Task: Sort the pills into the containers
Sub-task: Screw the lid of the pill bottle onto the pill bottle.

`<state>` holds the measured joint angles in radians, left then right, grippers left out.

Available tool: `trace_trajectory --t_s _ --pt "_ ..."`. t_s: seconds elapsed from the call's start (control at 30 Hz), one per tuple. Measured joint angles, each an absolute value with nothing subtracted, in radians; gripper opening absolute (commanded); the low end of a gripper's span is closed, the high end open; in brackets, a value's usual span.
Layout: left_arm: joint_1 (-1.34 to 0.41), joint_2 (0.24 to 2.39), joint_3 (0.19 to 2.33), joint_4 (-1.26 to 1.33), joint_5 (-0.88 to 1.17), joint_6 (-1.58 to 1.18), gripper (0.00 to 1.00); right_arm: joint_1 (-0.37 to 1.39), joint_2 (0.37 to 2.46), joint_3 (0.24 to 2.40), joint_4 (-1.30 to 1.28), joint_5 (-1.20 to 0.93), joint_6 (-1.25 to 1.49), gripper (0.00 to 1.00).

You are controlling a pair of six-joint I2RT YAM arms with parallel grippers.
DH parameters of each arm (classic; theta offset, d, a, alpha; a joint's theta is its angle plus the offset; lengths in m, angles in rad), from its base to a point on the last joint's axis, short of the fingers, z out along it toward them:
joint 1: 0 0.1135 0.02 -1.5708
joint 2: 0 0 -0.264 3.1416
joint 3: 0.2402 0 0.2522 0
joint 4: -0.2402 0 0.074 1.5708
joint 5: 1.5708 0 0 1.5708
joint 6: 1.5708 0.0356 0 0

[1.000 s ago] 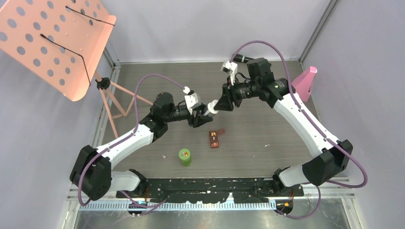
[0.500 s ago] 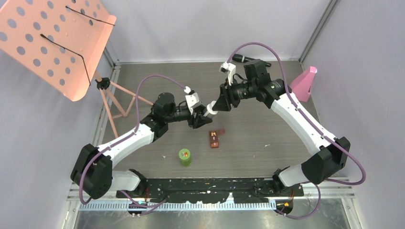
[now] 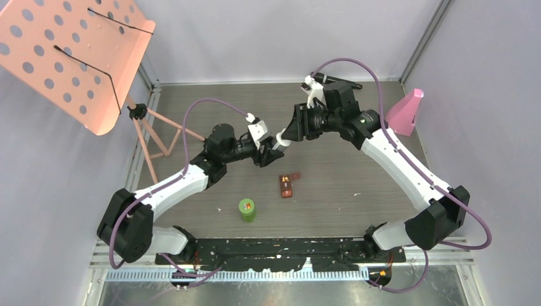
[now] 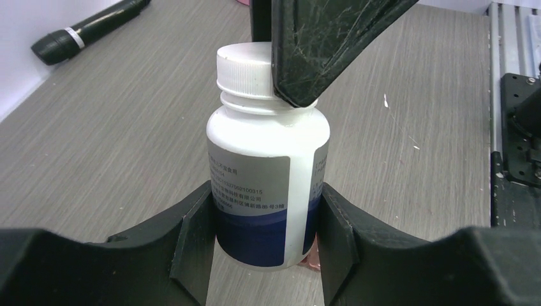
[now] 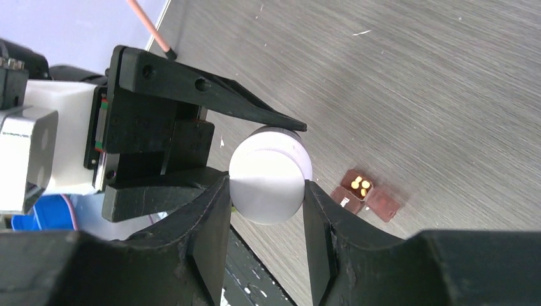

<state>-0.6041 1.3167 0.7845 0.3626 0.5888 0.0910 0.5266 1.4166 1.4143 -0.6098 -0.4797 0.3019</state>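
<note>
**A white bottle (image 4: 268, 185) was held by two grippers at once.**

The bottle was kept tilted over the middle of the table (image 3: 357, 166). Its body was squeezed low down, on the label, by the left gripper (image 4: 265, 223). Its white cap (image 5: 265, 178) was on the bottle and was pinched from both sides by the right gripper (image 5: 265, 185). The brown case (image 3: 288, 185) was seen lying open on the table, nearer to the arm bases, and small yellow pills (image 5: 359, 183) were seen in one of its little boxes. The green bottle (image 3: 247, 209) was stood upright near the case, to its left and apart from it. A black microphone (image 4: 89, 29) was seen lying by the far wall.
</note>
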Motion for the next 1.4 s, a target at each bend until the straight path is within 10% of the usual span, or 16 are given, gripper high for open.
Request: trace_trajectory --t_s 0.33,1.4 --pt "-0.609 1.32 0.768 0.514 0.542 0.081 0.0 0.547 1.379 1.412 -0.595 -0.367 0.421 0.97" --pt "-0.609 1.273 0.768 0.388 0.781 0.094 0.0 0.48 1.571 1.795 -1.124 -0.825 -0.611 0.93"
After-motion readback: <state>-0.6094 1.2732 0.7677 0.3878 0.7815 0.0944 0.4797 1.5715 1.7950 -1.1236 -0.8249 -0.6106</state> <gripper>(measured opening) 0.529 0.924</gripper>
